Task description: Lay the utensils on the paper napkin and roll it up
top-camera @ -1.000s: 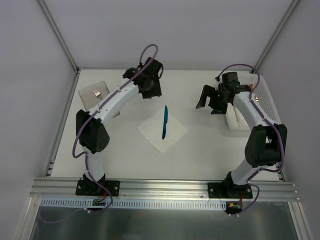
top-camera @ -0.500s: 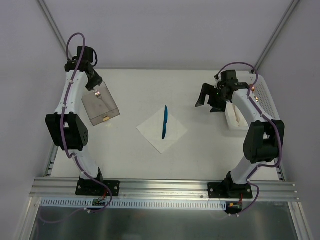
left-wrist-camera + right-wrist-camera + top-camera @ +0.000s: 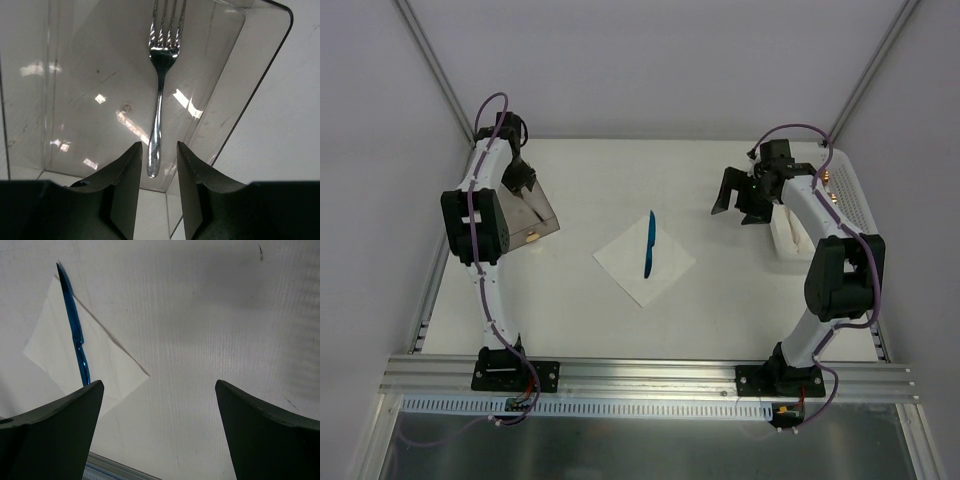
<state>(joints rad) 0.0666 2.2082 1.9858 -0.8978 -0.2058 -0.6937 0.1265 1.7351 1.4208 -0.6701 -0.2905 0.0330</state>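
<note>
walls (image 3: 650,60): pale grey | table (image 3: 720,310): white | front rail (image 3: 650,372): aluminium

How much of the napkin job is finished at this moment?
Done: one blue utensil lies on the paper napkin. In hand: the left fingers are still above the handle of a silver fork in the clear bin, not yet closed on it. Left: placing the fork and rolling the flat napkin.
</note>
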